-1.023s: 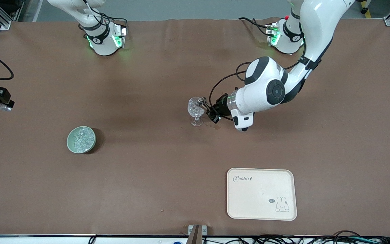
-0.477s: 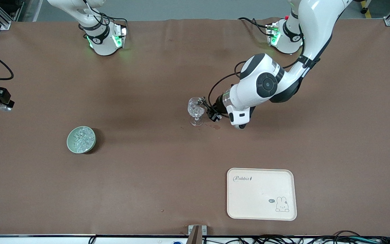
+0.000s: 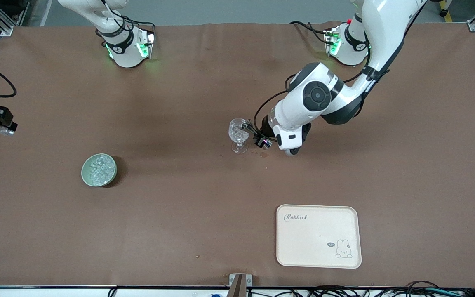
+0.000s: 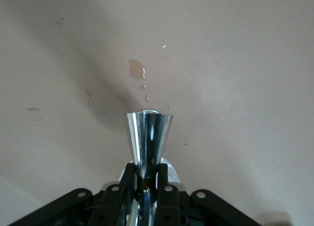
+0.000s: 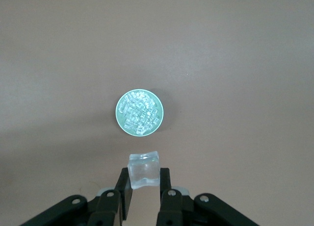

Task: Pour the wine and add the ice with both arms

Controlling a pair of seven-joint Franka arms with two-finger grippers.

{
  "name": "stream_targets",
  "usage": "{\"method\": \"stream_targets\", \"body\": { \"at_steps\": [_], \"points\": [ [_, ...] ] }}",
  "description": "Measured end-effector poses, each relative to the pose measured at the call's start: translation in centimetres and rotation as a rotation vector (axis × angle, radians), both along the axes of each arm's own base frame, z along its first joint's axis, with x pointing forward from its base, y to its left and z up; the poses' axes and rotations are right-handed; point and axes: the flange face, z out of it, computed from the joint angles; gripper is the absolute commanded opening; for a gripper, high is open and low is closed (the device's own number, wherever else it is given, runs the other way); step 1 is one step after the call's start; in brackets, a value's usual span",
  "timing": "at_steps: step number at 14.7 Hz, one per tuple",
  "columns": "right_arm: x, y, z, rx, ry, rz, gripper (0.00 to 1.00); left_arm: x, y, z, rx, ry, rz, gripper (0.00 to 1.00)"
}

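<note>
My left gripper (image 3: 250, 132) is shut on the waist of the small silver measuring cup (image 3: 245, 126) and holds it at the rim of the clear stemmed glass (image 3: 237, 132) in the table's middle. In the left wrist view the cup (image 4: 148, 135) sticks out from the gripper (image 4: 147, 179) over the bare mat. My right gripper (image 3: 4, 128) hangs over the table's edge at the right arm's end, shut on one clear ice cube (image 5: 143, 170). The heap of ice (image 3: 99, 169) lies in the pale green bowl (image 3: 84, 172), also seen in the right wrist view (image 5: 140, 112).
A cream tray (image 3: 318, 243) with a rabbit print lies nearer the front camera, toward the left arm's end. Small wet spots (image 3: 264, 155) mark the mat beside the glass's foot; they also show in the left wrist view (image 4: 137, 69).
The left arm's wrist and elbow have swung toward the bases while its gripper stays with the cup at the glass. The right arm has not moved.
</note>
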Motion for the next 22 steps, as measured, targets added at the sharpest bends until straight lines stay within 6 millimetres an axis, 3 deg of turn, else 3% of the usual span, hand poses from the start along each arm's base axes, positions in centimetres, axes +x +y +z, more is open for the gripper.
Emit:
{"method": "stream_targets", "body": {
  "at_steps": [8, 15, 18, 22],
  "points": [
    [0.0, 0.0, 0.0, 0.0, 0.0, 0.0, 0.01, -0.2, -0.4, 0.4, -0.002, -0.004, 0.0, 0.01],
    [0.0, 0.0, 0.0, 0.0, 0.0, 0.0, 0.01, 0.9, 0.9, 0.5, -0.075, 0.071, 0.055, 0.01],
    [0.0, 0.0, 0.0, 0.0, 0.0, 0.0, 0.01, 2.6, 3.3, 0.5, -0.172, 0.148, 0.072, 0.01],
    [0.0, 0.2, 0.0, 0.002, 0.001, 0.004, 0.01, 5.7, 10.6, 1.1, -0.339, 0.257, 0.091, 0.01]
  ]
}}
